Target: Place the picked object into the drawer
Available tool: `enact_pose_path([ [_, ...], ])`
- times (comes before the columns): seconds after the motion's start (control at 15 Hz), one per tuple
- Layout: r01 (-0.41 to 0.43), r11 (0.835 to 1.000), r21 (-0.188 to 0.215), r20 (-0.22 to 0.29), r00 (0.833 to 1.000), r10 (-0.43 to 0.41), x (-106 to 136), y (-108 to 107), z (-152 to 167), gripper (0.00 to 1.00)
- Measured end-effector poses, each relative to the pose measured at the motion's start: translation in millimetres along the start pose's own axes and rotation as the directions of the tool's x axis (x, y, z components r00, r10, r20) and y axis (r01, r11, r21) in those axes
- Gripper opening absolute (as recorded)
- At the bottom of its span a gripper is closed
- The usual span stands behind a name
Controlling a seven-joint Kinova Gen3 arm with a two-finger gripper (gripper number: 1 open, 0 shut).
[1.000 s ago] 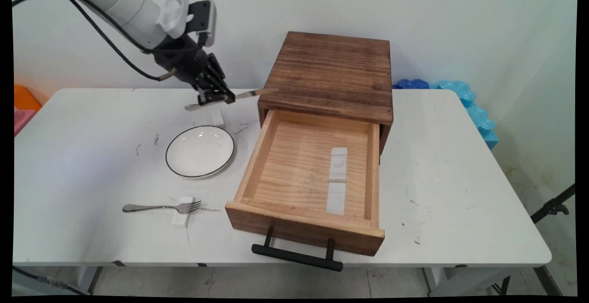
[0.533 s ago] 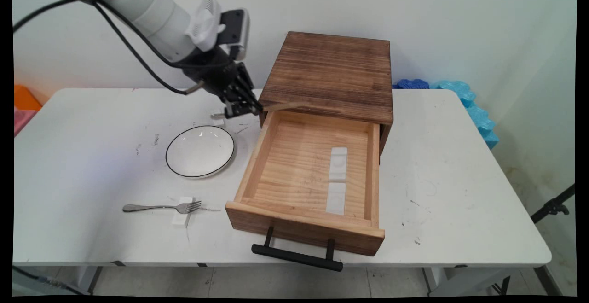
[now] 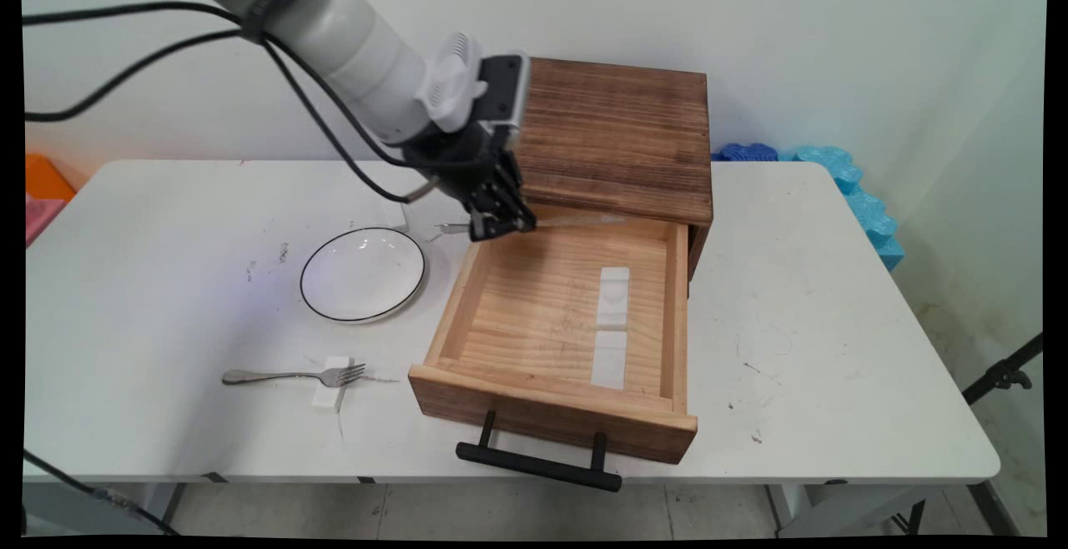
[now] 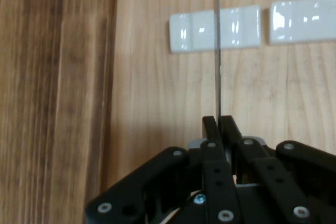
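I have the gripper (image 3: 499,224) clenched on a table knife (image 3: 546,222), holding it by the handle with the blade level and reaching out over the back of the open wooden drawer (image 3: 557,315). In the hand view the blade (image 4: 216,45) runs edge-on straight ahead from between the fingers (image 4: 211,129), crossing over one of two white ceramic rests (image 4: 215,28) lying on the drawer floor. The drawer stands pulled out of a dark wooden cabinet (image 3: 617,136). On the worktop (image 3: 167,224) left of the drawer sits a white black-rimmed plate (image 3: 363,274), and nearer me a fork (image 3: 292,377) lies across a small white rest (image 3: 330,383).
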Motion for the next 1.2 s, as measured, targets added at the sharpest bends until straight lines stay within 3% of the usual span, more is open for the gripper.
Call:
enact_pose_path([
  [0.53, -0.079, 0.997, -0.015, -0.010, 0.997, 0.079, 28.3, -3.3, 52.8, 0.00],
  [1.2, -0.128, 0.991, -0.035, 0.006, 0.992, 0.128, 32.6, -5.9, 107.3, 0.00],
])
